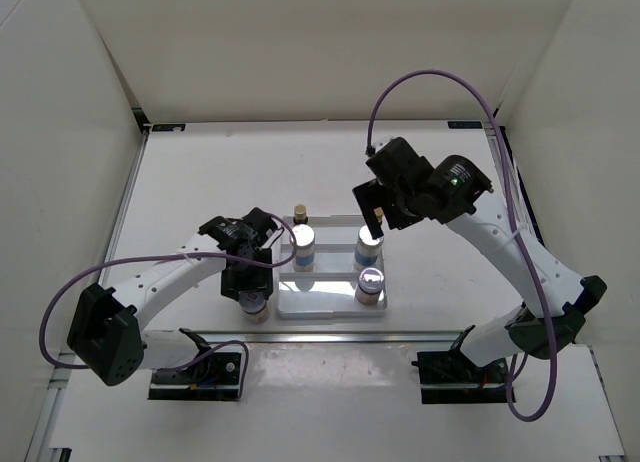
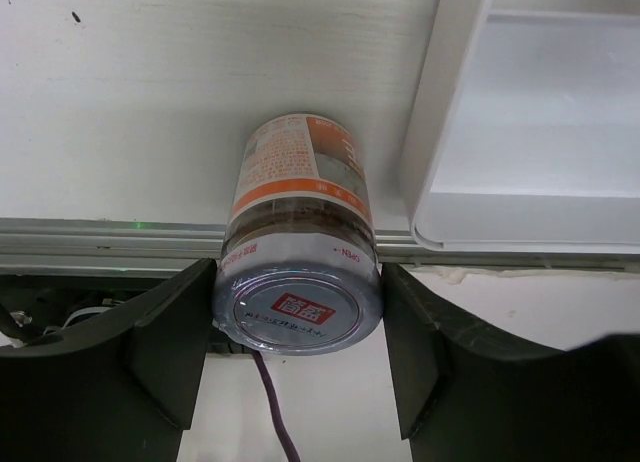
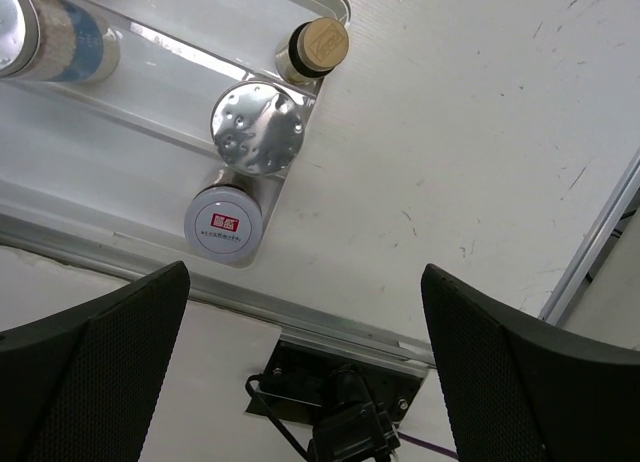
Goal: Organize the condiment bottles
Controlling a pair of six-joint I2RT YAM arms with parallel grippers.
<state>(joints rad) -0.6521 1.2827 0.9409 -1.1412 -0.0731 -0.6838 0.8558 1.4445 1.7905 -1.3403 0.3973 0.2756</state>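
My left gripper (image 2: 298,327) is shut on the silver lid of a short red-labelled bottle (image 2: 300,182), one finger against each side. The bottle stands on the table just left of the white stepped rack (image 1: 325,300). On the rack stand a slim amber bottle (image 1: 298,214), a blue-white labelled bottle (image 1: 303,246), a second silver-lidded one (image 1: 368,248) and a short red-logo-lidded bottle (image 1: 370,284). My right gripper (image 1: 376,218) hovers open over the rack's far right, holding nothing. Below it, the right wrist view shows a cork-topped amber bottle (image 3: 318,46), a dimpled silver lid (image 3: 257,128) and the red-logo lid (image 3: 223,223).
An aluminium rail (image 2: 110,237) runs along the table's near edge, right in front of the held bottle. The arm bases (image 1: 198,370) sit on its near side. White walls enclose the table on three sides. A purple cable (image 2: 270,412) hangs under the left gripper.
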